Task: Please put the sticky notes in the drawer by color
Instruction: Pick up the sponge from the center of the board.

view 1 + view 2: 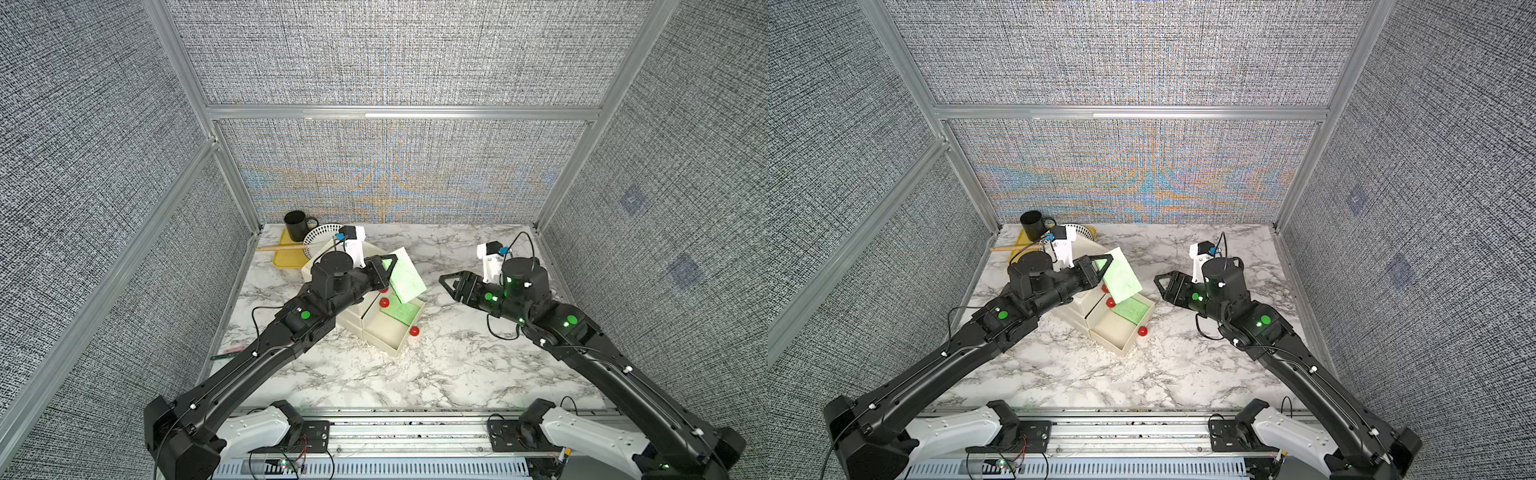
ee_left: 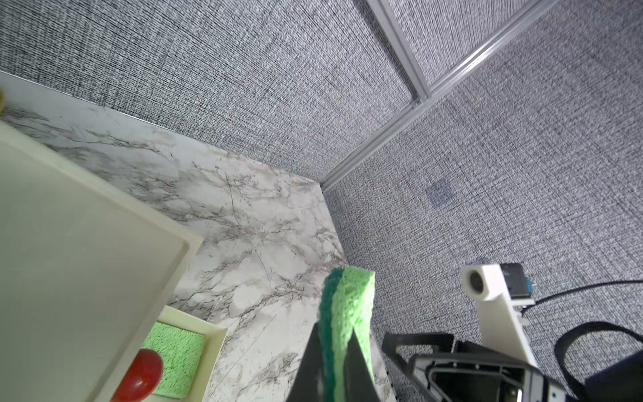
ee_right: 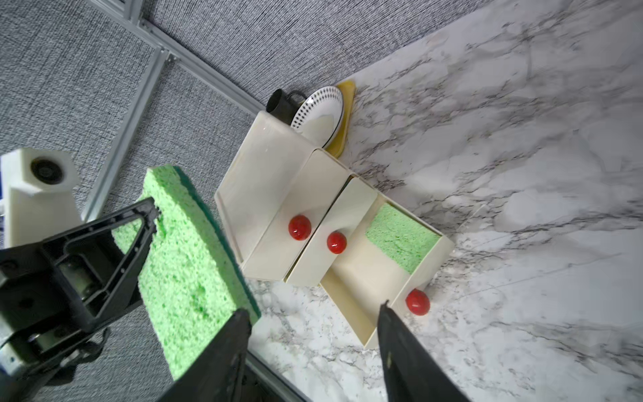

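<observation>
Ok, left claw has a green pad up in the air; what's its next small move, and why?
Probably lower the left claw so the held pad lands in the open drawer below, where a matching green pad already lies.

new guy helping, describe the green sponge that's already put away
Mid-table stands a cream three-drawer cabinet. Its lowest drawer is pulled out, and the green sponge lies flat inside. The other green sponge is held aloft, pinched in the left tool.
</observation>
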Controlling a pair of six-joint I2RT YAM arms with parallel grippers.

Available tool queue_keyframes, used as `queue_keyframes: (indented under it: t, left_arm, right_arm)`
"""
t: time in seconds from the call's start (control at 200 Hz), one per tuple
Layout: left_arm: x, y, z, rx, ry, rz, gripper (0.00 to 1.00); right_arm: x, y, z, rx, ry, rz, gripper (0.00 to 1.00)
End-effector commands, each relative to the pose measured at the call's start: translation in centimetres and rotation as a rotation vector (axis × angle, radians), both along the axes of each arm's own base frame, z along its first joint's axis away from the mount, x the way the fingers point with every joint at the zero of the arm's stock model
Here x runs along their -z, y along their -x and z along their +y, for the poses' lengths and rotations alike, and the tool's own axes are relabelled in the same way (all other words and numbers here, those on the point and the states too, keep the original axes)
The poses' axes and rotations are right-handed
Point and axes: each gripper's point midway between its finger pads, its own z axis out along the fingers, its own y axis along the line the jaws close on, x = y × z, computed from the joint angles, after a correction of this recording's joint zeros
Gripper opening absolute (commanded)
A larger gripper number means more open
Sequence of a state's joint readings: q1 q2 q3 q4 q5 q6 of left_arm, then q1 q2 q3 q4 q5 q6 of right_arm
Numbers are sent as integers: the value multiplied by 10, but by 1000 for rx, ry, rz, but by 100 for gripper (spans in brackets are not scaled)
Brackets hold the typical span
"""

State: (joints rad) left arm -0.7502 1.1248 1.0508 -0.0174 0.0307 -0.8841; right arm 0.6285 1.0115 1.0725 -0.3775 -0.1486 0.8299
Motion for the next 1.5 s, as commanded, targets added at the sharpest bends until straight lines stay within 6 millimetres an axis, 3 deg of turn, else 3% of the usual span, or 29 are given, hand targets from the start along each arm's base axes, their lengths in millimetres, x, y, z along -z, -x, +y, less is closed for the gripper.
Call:
queue_keyframes:
  t: [0.0, 0.205, 0.576, 0.651, 0.741, 0.776, 0.836, 0.926, 1.036, 1.146, 1.216, 1.311, 1.491]
  left_arm:
    - [-12, -7, 11, -85, 122, -9, 1]
    - [-6, -8, 10, -94, 184, 24, 1]
    - [-3, -11, 8, -96, 236, 49, 1]
    - [-2, -11, 8, -97, 238, 51, 1]
    - [-1, -10, 6, -88, 224, 49, 2]
    - [-1, -10, 4, -79, 206, 47, 17]
    - [0, -9, 4, -70, 162, 47, 64]
    - [3, -8, 12, -93, 32, 39, 93]
    - [2, -8, 40, -179, -152, -13, 97]
    - [-2, -6, 70, -275, -279, -85, 97]
    - [-4, -3, 83, -309, -325, -126, 97]
    - [-3, 1, 91, -321, -356, -149, 97]
    - [2, 3, 91, -307, -381, -142, 96]
  right_arm:
    - [-23, 3, 30, -121, -182, -18, 62]
    - [-31, 2, 56, -207, -330, 6, 62]
    - [-34, 2, 71, -243, -392, 26, 57]
    - [-35, 3, 72, -246, -397, 24, 46]
    - [-36, 3, 71, -240, -395, 19, 14]
    - [-36, 2, 70, -234, -388, 15, 2]
    - [-35, 0, 65, -205, -351, 17, 0]
    - [-24, -7, 46, -111, -245, 37, 0]
    - [-7, -15, 5, 39, -90, 66, 0]
    - [28, -19, -43, 175, 80, 180, 0]
    - [54, -18, -57, 187, 166, 257, 0]
    - [83, -15, -51, 120, 214, 344, 0]
    - [114, -13, -8, -63, 160, 419, 0]
